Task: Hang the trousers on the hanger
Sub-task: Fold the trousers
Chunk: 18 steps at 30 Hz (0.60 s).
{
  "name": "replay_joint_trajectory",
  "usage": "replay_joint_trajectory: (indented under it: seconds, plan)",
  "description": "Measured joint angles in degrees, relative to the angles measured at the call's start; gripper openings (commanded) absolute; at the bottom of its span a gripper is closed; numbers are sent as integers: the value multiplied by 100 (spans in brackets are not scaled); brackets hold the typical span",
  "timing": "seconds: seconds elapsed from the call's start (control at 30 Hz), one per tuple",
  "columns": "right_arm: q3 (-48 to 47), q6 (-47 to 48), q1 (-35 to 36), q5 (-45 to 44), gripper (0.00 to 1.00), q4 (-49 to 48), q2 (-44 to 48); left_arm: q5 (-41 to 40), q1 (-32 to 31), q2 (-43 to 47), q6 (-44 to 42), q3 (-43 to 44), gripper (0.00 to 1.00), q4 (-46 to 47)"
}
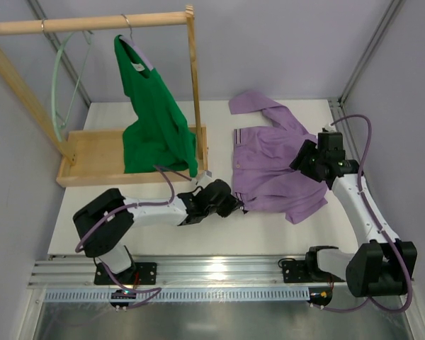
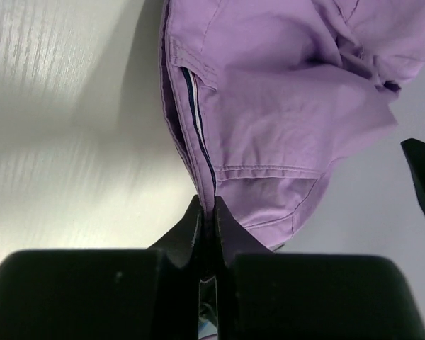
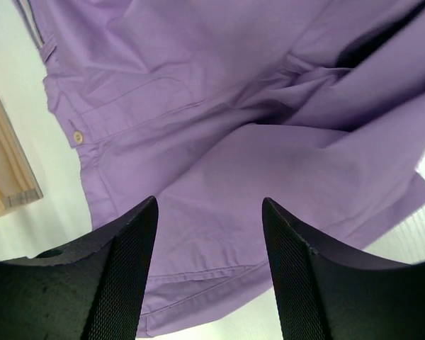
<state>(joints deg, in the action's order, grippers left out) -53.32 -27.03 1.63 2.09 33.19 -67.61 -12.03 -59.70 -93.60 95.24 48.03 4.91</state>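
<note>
Trousers (image 1: 269, 166) lie on the worktop (image 1: 163, 234), left end effector (image 2: 207, 207) pinched on their waistband edge, right end effector (image 3: 209, 203) open above them; the grasp seems made, next grasp them with the right one too.

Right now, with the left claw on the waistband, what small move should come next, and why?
Probably lower the right claw and close it on the trousers. The left claw is shut on the striped waistband edge, while the right one hangs open above the fabric, gripping nothing. Two holds look needed to lift them towards the hanger.
</note>
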Motion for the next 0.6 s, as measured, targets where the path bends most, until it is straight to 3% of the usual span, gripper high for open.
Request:
replay_joint_trajectory:
  seconds: [0.17,0.3,0.6]
  plan:
    - [44,-234,-498,-433,64,258,310,-140,-4,372,-450,7,0,-361]
    - [79,-254,-1025,-474,64,282,400,-538,-50,1432,-872,-59,0,-1071]
    - [-293,31,-1082,551,66,-63,-232,-975,-140,3777,-1495,-1137,0,-2229]
